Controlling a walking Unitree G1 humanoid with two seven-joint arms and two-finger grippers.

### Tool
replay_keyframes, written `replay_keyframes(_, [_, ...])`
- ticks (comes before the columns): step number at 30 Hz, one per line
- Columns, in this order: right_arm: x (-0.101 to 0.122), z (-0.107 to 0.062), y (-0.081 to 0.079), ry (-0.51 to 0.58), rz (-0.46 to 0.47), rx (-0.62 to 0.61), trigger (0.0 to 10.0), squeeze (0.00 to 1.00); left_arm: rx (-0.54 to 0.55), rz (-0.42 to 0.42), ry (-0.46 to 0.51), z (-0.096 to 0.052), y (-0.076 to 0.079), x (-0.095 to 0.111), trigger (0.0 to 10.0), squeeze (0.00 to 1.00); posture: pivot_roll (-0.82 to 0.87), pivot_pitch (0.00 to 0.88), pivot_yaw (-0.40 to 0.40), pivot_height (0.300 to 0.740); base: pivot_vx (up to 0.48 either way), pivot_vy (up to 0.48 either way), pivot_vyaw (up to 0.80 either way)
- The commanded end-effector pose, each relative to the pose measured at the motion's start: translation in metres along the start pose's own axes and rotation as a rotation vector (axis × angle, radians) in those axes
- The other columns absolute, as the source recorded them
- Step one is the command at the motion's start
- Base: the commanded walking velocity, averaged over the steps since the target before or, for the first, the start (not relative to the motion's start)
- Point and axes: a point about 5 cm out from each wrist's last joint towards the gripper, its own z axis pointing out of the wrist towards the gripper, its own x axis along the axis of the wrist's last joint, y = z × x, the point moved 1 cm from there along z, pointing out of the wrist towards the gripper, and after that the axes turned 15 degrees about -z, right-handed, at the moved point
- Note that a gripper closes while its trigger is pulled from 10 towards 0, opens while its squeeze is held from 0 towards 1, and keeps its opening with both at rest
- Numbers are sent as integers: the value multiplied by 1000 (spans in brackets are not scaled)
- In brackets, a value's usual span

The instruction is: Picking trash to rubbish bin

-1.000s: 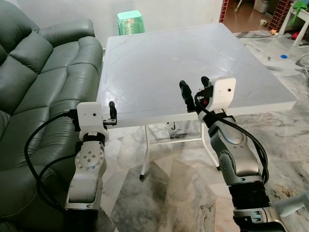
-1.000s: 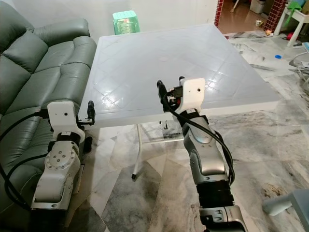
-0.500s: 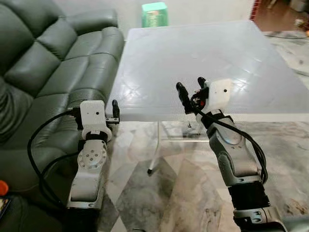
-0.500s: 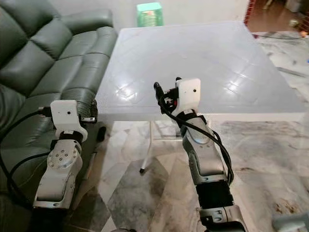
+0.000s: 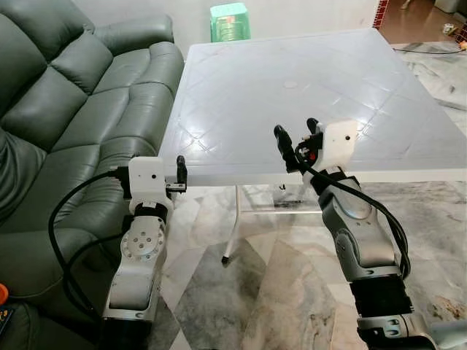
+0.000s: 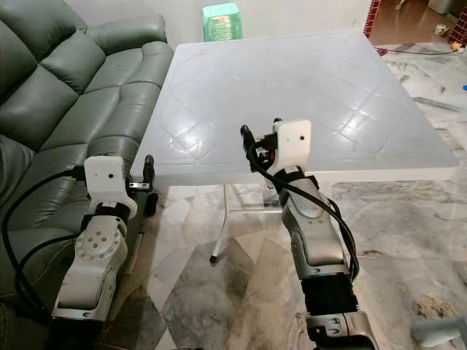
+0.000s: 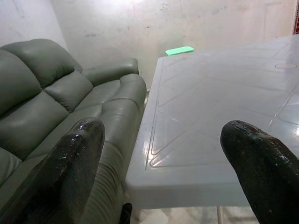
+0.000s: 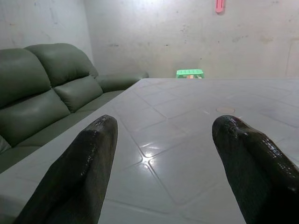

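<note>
Both arms are raised in front of me at the near edge of a white plastic table point(image 5: 306, 80). My left gripper point(image 5: 177, 173) hovers just off the table's near left corner, open, with nothing between its fingers point(image 7: 74, 158). Over the table's front edge, my right gripper point(image 5: 297, 135) is also open and holds nothing, its fingers point(image 8: 93, 154) pointing across the glossy top. A small orange object point(image 5: 2, 292) lies at the far left by the sofa's front; what it is I cannot tell.
A grey-green leather sofa point(image 5: 73, 95) runs along the left, close to the table and my left arm. A green plastic stool point(image 5: 230, 22) stands behind the table by the wall. Marble floor point(image 5: 277, 277) lies below; the table's folding legs point(image 5: 232, 226) stand between my arms.
The whole picture has shifted, so the camera moved: it swung left toward the sofa, then partly back. Both arms keep the same raised pose and both grippers stay open.
</note>
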Motion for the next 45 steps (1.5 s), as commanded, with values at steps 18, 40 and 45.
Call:
replay_keyframes(18, [-9,-7,-4,-25,9,14,10000,0,-26,15,10,-9,-9,-2,10000,0,-4,45,47,740,0,0,0])
replay_keyframes(40, [-14,-11,-5,-44,6,23,10000,0,-33,6,-9,-14,-9,-8,10000,0,-5,46,44,740,-46,0,0])
replay_keyframes(45, [-18,-13,-4,-60,12,20,10000,0,-28,6,-16,-15,-11,-10,10000,0,-6,47,44,740,-277,0,0])
